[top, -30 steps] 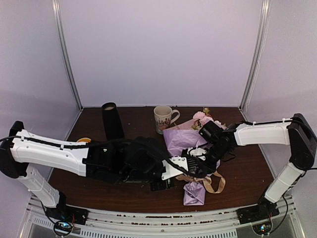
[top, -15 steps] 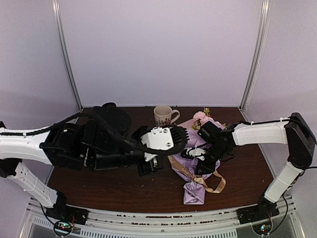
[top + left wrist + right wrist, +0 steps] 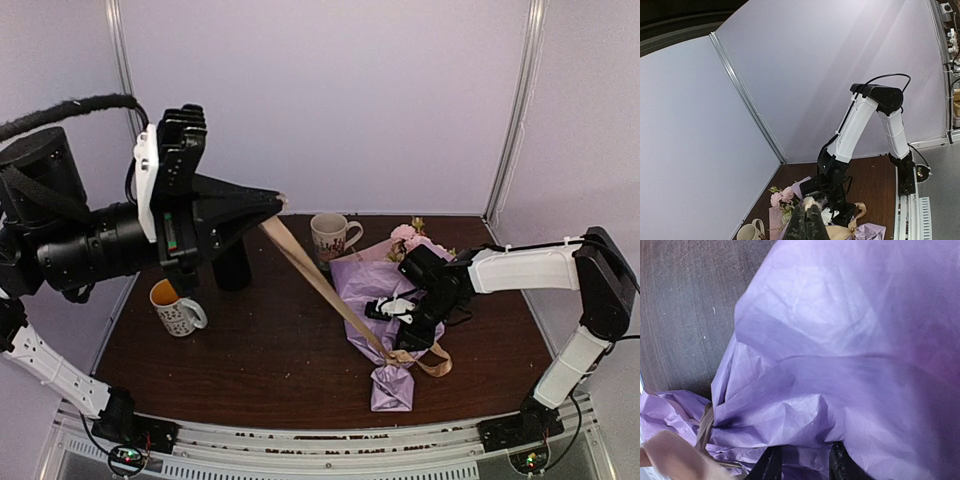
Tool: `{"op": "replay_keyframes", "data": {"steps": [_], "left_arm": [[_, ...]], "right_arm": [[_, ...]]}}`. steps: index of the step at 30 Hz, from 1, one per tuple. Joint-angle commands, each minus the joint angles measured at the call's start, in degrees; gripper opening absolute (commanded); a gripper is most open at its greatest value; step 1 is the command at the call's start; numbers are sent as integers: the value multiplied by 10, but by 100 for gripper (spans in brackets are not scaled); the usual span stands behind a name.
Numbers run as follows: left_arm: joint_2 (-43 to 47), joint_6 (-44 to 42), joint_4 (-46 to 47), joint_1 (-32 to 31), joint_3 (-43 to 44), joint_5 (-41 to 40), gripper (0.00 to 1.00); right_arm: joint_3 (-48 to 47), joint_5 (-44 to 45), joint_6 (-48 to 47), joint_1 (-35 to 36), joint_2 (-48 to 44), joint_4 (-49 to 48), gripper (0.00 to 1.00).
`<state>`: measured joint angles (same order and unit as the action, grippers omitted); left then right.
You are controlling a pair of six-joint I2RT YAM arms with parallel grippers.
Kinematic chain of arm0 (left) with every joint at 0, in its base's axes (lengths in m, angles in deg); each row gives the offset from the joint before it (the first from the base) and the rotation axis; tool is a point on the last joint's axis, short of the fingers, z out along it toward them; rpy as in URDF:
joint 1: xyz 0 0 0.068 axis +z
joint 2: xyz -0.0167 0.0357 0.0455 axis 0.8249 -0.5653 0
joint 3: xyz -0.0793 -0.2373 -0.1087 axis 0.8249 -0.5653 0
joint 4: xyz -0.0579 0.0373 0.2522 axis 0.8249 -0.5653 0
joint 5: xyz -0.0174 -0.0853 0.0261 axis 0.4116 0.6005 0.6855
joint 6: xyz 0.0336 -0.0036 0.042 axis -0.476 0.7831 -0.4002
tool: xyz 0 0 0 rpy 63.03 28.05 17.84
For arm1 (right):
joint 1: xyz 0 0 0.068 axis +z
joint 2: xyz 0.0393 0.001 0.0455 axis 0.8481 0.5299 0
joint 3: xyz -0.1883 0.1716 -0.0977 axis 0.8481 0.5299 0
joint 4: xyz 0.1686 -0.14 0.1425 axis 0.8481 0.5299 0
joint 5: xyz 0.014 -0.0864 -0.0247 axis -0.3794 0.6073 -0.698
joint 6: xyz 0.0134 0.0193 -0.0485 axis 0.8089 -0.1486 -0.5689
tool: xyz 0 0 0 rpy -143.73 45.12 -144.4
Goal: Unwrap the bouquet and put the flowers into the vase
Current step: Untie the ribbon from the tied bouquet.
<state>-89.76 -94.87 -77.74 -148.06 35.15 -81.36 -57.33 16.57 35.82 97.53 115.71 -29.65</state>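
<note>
The bouquet (image 3: 372, 285), wrapped in crinkled lilac paper, lies on the brown table right of centre, and its pink flowers (image 3: 408, 238) point toward the back. My left gripper (image 3: 279, 201) is raised high at the left, shut on the end of the tan ribbon (image 3: 322, 285). That ribbon runs taut down to the bouquet's waist. In the left wrist view the ribbon end (image 3: 810, 202) pokes out between the closed fingers. My right gripper (image 3: 400, 318) presses on the bouquet with lilac paper (image 3: 805, 430) bunched between its fingers (image 3: 771, 465). The black vase (image 3: 235, 268) stands at the back left, partly behind my left arm.
A cream patterned mug (image 3: 330, 237) stands at the back centre beside the bouquet's top. An orange-lined mug (image 3: 175, 310) sits at the left below my raised left arm. Loose ribbon loops (image 3: 432, 362) lie by the bouquet's lower end (image 3: 392, 390).
My left arm has swung up and to the left from beside the bouquet, drawing the ribbon out long and taut. The orange-lined mug has come into sight. The right gripper has stayed on the wrap.
</note>
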Motion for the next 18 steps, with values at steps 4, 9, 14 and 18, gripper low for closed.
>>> {"op": "replay_keyframes", "data": {"steps": [4,9,14,18], "left_arm": [[38,-14,12,-6,-19,-23,22],[29,2,-73,-6,-11,-53,39],[49,2,-23,-5,-96,-138,60],[48,29,30,34,-183,-120,67]], "right_arm": [[-1,40,0,-3,-4,7,34],[4,-11,-16,-3,-75,30,38],[10,-38,-34,-3,-166,70,45],[24,-45,-73,-3,-227,109,52]]}}
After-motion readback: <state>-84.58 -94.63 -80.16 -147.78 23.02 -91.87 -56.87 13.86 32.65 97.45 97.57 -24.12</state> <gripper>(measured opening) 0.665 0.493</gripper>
